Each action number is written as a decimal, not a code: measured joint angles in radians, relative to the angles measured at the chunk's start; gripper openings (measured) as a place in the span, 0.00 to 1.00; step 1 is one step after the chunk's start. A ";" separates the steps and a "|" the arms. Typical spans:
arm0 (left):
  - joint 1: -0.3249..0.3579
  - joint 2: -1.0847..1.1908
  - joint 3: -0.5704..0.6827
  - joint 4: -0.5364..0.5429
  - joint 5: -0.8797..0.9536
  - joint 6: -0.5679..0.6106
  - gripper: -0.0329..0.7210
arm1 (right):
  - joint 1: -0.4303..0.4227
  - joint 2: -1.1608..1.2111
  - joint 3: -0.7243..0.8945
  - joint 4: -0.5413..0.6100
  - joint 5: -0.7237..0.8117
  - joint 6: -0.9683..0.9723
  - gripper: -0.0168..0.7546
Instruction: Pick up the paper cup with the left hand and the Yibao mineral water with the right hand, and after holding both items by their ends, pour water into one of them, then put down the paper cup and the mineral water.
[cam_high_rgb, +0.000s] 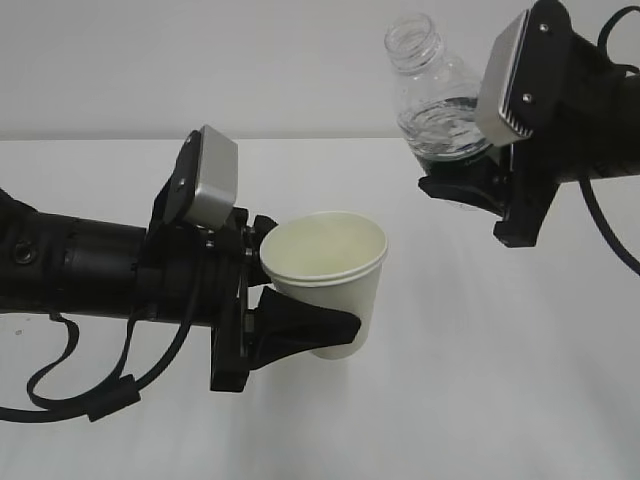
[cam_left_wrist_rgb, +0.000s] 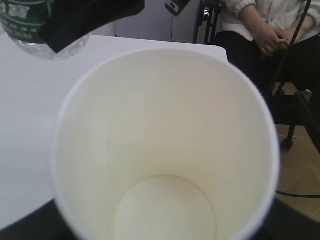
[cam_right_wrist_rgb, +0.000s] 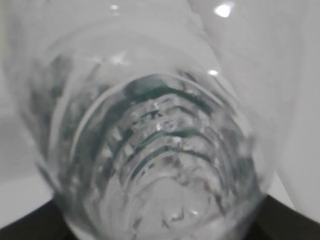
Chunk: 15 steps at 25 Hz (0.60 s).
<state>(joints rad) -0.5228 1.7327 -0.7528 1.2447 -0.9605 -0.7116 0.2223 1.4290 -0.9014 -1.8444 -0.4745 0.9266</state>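
My left gripper (cam_high_rgb: 300, 330) is shut on the white paper cup (cam_high_rgb: 330, 280) and holds it upright above the table, left of centre. The left wrist view looks down into the cup (cam_left_wrist_rgb: 165, 150), and its pale cream inside looks dry. My right gripper (cam_high_rgb: 470, 185) is shut on the lower part of the Yibao mineral water bottle (cam_high_rgb: 435, 90), held high at the upper right, up and to the right of the cup, capless neck pointing up and slightly left. Water sits in its lower half. The bottle (cam_right_wrist_rgb: 155, 145) fills the right wrist view; its green label also shows in the left wrist view (cam_left_wrist_rgb: 25, 20).
The white table (cam_high_rgb: 500, 380) runs under both arms. A seated person (cam_left_wrist_rgb: 270, 30) and a chair with cables on the floor are beyond the table's far edge in the left wrist view.
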 joint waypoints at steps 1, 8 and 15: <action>0.000 0.000 0.000 0.004 0.000 0.000 0.64 | 0.000 0.000 0.000 0.000 0.002 -0.006 0.59; 0.000 0.000 0.000 0.032 -0.010 -0.002 0.64 | 0.000 0.000 0.000 0.000 0.023 -0.095 0.59; 0.000 0.000 0.000 0.042 -0.021 -0.012 0.64 | 0.000 0.000 0.000 0.000 0.025 -0.190 0.59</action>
<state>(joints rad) -0.5228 1.7327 -0.7528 1.2872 -0.9819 -0.7239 0.2223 1.4290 -0.9014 -1.8444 -0.4493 0.7367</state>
